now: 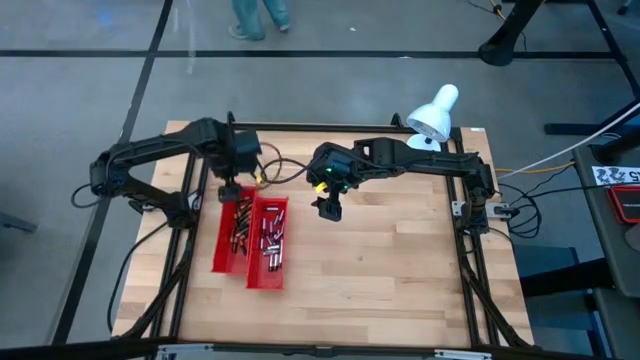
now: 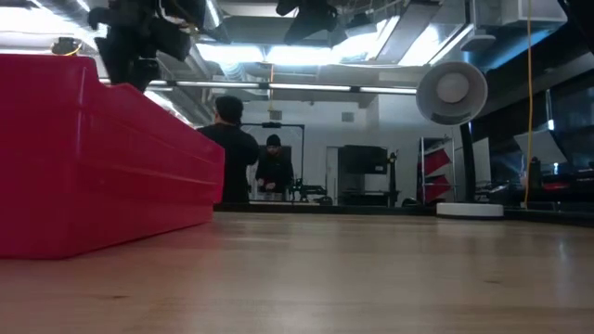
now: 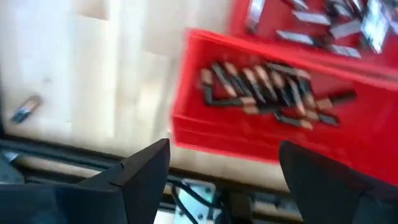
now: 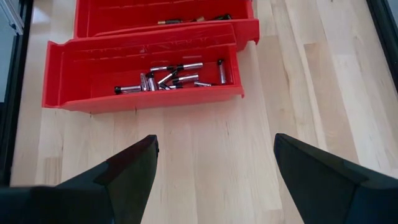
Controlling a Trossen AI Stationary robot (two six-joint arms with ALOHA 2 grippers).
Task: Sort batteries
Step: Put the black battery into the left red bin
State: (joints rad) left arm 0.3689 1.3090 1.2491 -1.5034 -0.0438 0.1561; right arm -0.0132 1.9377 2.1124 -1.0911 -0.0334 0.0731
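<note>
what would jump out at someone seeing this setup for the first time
Two red trays side by side on the left part of the wooden table, each holding a heap of batteries. The left gripper hangs over the trays' far end, the right gripper beside them over bare wood, fingers open.

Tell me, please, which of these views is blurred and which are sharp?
Left wrist view: motion-smeared, batteries in the red tray streaked. Right wrist view: crisp, batteries distinct. Low view: the near tray wall soft, ceiling lights glaring. High view: evenly lit.

A white lamp [image 1: 435,118] stands at the wooden table's [image 1: 400,260] far edge.
</note>
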